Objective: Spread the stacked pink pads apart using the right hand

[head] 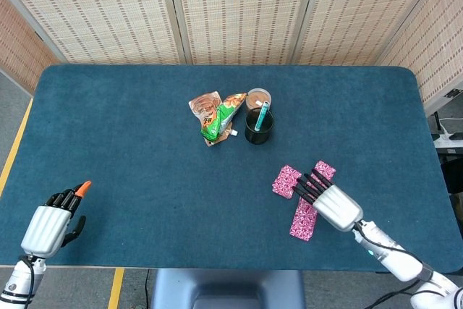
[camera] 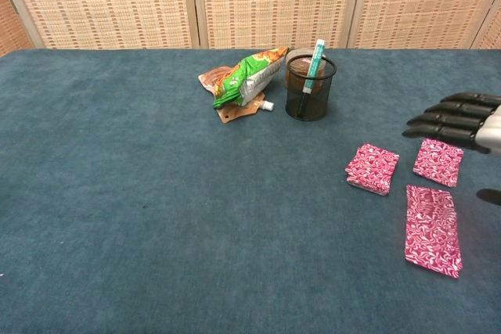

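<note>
Three pink patterned pads lie apart on the blue table. One pad (camera: 373,168) is on the left, a second pad (camera: 438,162) sits to its right, and a longer pad (camera: 431,229) lies nearer the front edge. In the head view they are the left pad (head: 286,181), the far pad (head: 325,171) and the near pad (head: 304,221). My right hand (camera: 462,118) hovers above the far pad with fingers stretched out, holding nothing; it also shows in the head view (head: 329,199). My left hand (head: 52,222) hovers at the table's front left corner, empty.
A green snack bag (camera: 247,76) lies on a brown pouch (head: 205,105) at the table's middle back. Beside them stands a black mesh cup (camera: 305,87) with a teal tube in it, and a small round tin (head: 258,97) sits behind the cup.
</note>
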Motion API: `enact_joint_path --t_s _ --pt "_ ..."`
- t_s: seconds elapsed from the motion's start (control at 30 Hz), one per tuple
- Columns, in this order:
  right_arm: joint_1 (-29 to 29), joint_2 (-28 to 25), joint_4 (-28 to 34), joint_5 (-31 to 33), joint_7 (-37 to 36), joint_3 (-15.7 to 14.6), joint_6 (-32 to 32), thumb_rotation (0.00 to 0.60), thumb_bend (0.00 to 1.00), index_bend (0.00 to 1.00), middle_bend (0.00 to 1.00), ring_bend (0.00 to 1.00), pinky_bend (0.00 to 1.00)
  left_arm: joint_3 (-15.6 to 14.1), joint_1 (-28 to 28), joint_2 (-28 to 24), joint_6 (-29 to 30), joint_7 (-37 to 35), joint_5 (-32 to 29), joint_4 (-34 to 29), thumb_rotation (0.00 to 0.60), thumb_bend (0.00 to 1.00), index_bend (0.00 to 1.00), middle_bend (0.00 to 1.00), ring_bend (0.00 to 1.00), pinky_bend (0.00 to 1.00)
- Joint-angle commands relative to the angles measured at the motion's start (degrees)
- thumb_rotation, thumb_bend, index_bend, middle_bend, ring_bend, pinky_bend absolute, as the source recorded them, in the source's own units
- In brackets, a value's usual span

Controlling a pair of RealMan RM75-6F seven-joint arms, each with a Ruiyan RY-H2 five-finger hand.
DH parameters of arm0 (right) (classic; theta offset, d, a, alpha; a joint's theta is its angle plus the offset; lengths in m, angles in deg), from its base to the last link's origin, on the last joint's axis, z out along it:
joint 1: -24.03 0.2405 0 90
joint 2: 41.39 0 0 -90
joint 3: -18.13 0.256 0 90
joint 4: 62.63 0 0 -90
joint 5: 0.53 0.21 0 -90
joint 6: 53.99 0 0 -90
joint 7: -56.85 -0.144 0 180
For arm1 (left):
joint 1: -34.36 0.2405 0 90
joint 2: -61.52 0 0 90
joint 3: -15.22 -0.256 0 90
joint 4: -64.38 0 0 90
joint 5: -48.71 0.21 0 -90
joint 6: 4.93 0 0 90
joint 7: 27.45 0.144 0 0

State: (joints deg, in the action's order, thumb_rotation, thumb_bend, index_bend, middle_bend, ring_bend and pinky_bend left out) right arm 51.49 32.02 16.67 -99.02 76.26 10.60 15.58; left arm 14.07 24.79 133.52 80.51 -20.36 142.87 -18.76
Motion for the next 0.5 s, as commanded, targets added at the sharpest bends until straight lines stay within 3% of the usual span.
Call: enact_joint_path --t_s 0.03,0.23,0.5 --pt "-7.11 -1.43 3.78 4.81 -0.47 2.05 8.57 0.6 0.25 0.0 0.0 0.0 0.03 0.48 0.34 0.34 1.73 -0.46 0.76 0.83 0.6 0.48 0.0 0.08 0.2 0.29" --pt "-14.61 -2.02 6.88 10.32 0.69 4.37 17.41 0.6 0.25 0.0 0.0 0.0 0.03 0.41 0.15 1.05 3.73 -4.98 2.74 3.46 0.6 0.48 0.0 0.05 0.14 0.23" --pt "-15.95 -3.33 7.82 12.51 -1.29 5.09 16.24 0.6 0.25 0.0 0.0 0.0 0.03 0.46 0.22 1.3 3.89 -4.14 2.75 4.02 0.6 0.47 0.0 0.05 0.11 0.23"
